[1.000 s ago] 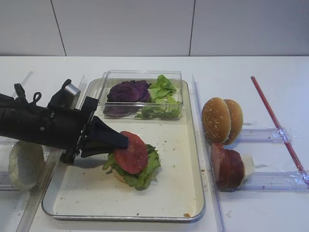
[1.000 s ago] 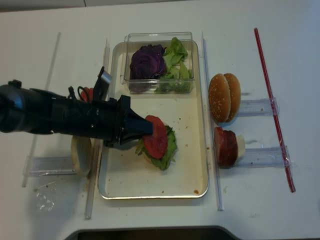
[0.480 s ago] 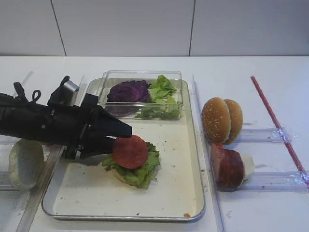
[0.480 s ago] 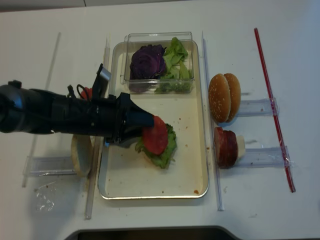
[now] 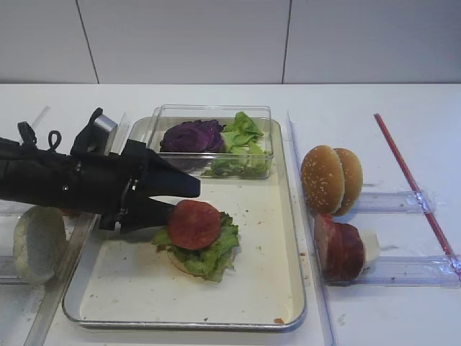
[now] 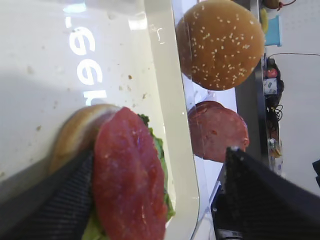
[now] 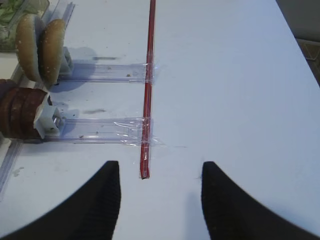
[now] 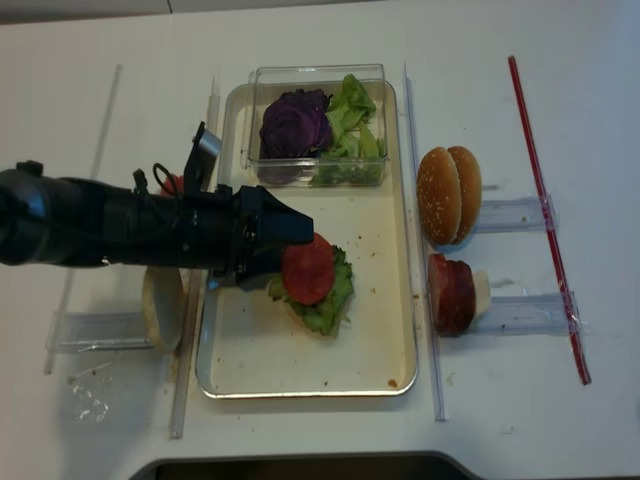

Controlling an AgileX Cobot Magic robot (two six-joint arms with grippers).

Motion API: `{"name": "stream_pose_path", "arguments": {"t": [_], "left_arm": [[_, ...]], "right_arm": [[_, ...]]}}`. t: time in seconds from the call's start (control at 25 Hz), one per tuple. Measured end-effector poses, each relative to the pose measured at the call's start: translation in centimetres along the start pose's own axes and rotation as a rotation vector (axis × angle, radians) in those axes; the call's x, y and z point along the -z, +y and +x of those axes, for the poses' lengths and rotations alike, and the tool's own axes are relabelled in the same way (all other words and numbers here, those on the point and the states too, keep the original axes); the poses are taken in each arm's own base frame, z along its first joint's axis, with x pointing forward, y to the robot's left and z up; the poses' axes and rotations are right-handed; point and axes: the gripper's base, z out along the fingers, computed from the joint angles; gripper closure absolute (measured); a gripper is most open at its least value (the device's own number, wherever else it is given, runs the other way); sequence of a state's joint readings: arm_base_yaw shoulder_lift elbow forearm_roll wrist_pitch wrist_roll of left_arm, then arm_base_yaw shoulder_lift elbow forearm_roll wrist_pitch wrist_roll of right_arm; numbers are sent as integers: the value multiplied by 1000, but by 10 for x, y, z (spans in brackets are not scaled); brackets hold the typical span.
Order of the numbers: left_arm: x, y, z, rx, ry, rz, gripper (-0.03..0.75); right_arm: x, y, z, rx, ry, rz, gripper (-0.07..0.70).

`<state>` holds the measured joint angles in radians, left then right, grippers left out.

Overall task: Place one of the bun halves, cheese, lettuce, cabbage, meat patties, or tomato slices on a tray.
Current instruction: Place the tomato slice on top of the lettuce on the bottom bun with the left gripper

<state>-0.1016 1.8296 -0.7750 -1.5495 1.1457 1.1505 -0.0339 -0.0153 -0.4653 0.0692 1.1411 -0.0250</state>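
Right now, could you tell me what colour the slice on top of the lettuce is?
Bright red; the tomato slice on the lettuce shows best in the exterior high view.

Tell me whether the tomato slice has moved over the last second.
Yes. The tomato slice tipped from tilted to flat on the lettuce, settling slightly left, away from the tray right rim.

L gripper [image 5: 176, 200] opened, tomato slice [image 5: 194, 224] released flat

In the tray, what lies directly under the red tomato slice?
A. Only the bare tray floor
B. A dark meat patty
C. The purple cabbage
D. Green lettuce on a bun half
D: the tomato slice rests on lettuce, and the left wrist view shows a bun half under them, on the tray.
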Motion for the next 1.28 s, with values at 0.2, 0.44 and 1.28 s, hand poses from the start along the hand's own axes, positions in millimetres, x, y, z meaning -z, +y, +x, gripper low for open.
{"name": "stream_pose_path", "arguments": {"t": [0.2,0.44,1.28], "left_arm": [[0,-2,-5,-54,-54,17,231],[1,0,-10,-100,-105,-10,232],[8,-25,-33,-478,-39,-59,234]], "right_arm": [[0,0,0,0,0,0,239],[0,0,0,0,0,0,239],[0,0,0,-2,0,0,239]]}}
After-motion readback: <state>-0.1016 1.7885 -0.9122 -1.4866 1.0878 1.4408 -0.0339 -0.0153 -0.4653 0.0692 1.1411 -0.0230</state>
